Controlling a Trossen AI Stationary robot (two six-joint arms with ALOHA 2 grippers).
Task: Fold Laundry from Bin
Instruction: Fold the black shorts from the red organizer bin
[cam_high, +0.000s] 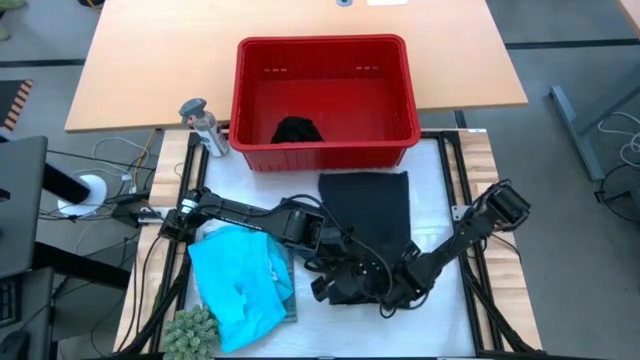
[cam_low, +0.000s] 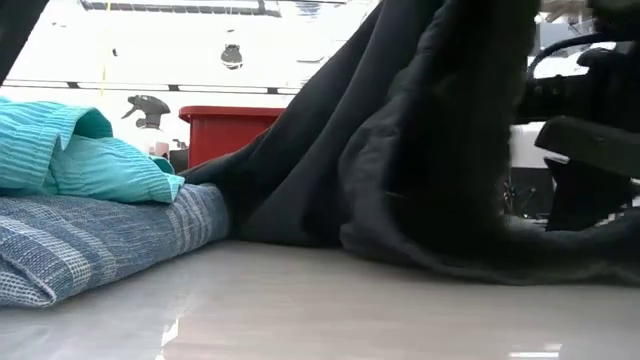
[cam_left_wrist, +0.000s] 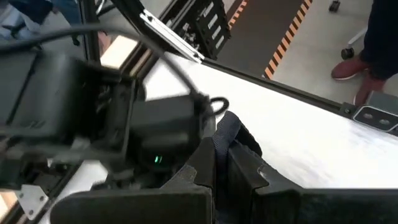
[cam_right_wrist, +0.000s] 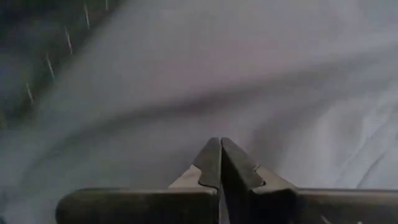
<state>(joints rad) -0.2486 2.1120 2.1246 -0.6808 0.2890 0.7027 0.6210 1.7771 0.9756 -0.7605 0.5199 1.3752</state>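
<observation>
Black soft cloth garment (cam_high: 368, 215), limp and light, is lying spread on the white table cover (cam_high: 440, 165) in front of the bin, its near end bunched where both arms are meeting. Left gripper (cam_left_wrist: 221, 163) is clenching a fold of this black cloth between its fingers, as the left wrist view is showing. Right gripper (cam_right_wrist: 220, 163) is pressing its fingers fully together just above pale cover, with nothing visible between them; in the high view it is sitting at the garment's near hem, close beside the left one.

Handling, judged: fabric is sagging and draping in the low view, so it is likely giving no stiffness; it is best taken at hems or corners, pinched thinly, since a mid-panel grip would be gathering layers.

Outward: bright turquoise cloth garment (cam_high: 238, 283) is resting on a blue-grey striped cloth garment (cam_low: 90, 240), to the left arm's side, touching the black one in the low view. Red rectangular plastic bin (cam_high: 322, 95) is standing beyond, holding one more small black cloth item (cam_high: 297, 130). Small grey spray bottle (cam_high: 204, 125) is standing just beside the bin.
</observation>
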